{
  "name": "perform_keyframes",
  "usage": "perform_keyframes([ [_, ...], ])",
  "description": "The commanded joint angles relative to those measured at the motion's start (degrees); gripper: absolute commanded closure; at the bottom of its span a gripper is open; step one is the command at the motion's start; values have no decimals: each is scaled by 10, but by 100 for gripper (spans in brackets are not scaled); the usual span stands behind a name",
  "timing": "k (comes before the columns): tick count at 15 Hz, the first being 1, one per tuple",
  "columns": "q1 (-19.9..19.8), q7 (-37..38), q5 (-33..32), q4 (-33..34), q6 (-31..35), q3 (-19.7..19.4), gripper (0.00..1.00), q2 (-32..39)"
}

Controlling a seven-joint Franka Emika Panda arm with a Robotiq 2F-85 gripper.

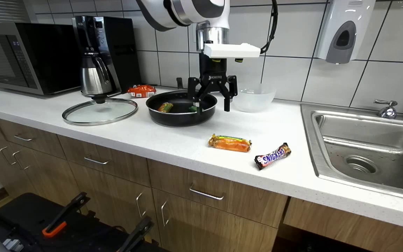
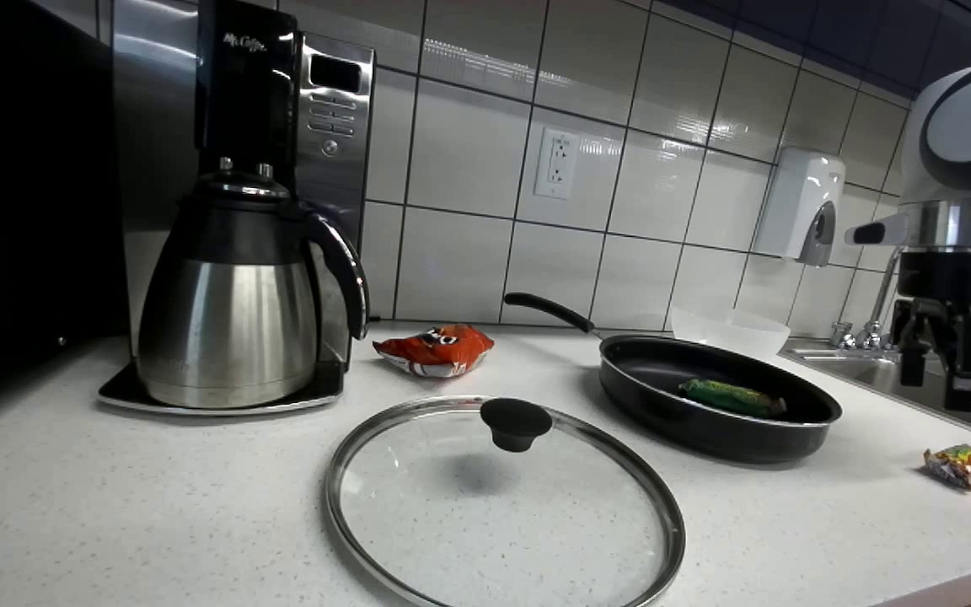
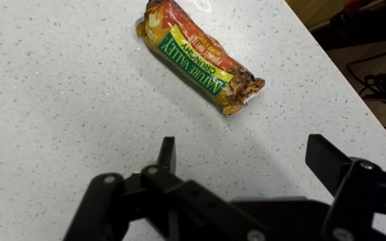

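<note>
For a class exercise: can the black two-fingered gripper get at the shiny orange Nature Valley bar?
Probably yes: the open gripper holds nothing, and the orange bar lies uncovered on the speckled white counter.

free: above granola bar [image 3: 198,55] | obstacles: Snickers bar [image 1: 273,156] beside it; pan [image 1: 177,119], bowl [image 1: 254,100] farther

In an exterior view, top centre, the white arm [image 1: 195,14] has grey caps [image 1: 208,8], a silver collar [image 1: 212,35] and a black cable [image 1: 274,21]. The black pincer [image 1: 212,106] is lettered ROBOTIQ; low in the wrist view, silvery screws [image 3: 367,165] stud its joints [image 3: 106,187].
</note>
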Motion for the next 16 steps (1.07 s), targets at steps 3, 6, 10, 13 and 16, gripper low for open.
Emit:
perform_keyframes([
  [3,-17,-60,-7,-48,36,2,0,-26],
  [6,-25,-90,-4,-64,54,-2,0,-27],
  [10,-38,-130,6,-73,75,-5,0,-18],
  [13,-45,-151,8,-72,85,-10,0,-7],
  [16,-52,-172,12,-66,90,-12,0,5],
])
